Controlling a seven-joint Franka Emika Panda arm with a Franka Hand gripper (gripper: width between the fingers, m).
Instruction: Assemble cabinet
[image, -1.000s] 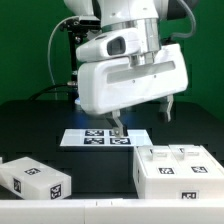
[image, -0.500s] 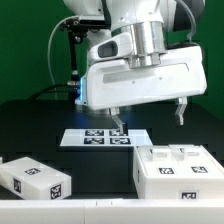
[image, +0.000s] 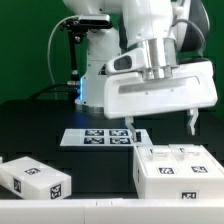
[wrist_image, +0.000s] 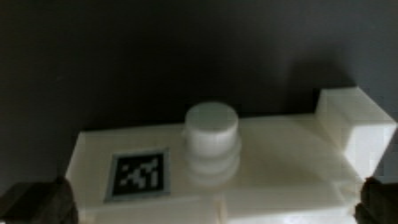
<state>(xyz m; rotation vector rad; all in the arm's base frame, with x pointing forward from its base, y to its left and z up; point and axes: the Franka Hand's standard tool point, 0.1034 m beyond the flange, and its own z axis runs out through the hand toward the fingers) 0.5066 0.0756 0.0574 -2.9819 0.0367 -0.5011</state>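
The white cabinet body (image: 175, 172), a boxy piece with tags on its front, stands at the exterior view's right front. My gripper (image: 161, 125) hangs just above its back edge, fingers spread wide and holding nothing. In the wrist view the cabinet body (wrist_image: 267, 150) fills the frame below the gripper (wrist_image: 199, 205), showing a round white knob (wrist_image: 212, 130) and a square tag (wrist_image: 141, 172). The dark fingertips (wrist_image: 25, 202) sit at either side of it. A second white cabinet piece (image: 35, 180) with tags lies at the exterior view's left front.
The marker board (image: 98, 138) lies flat on the black table behind the two pieces, partly hidden by the gripper. The robot base and a blue light stand at the back before a green wall.
The arm has moved toward the exterior view's right, from over the marker board to over the cabinet body. The fingers stay spread. The cabinet pieces have not moved.
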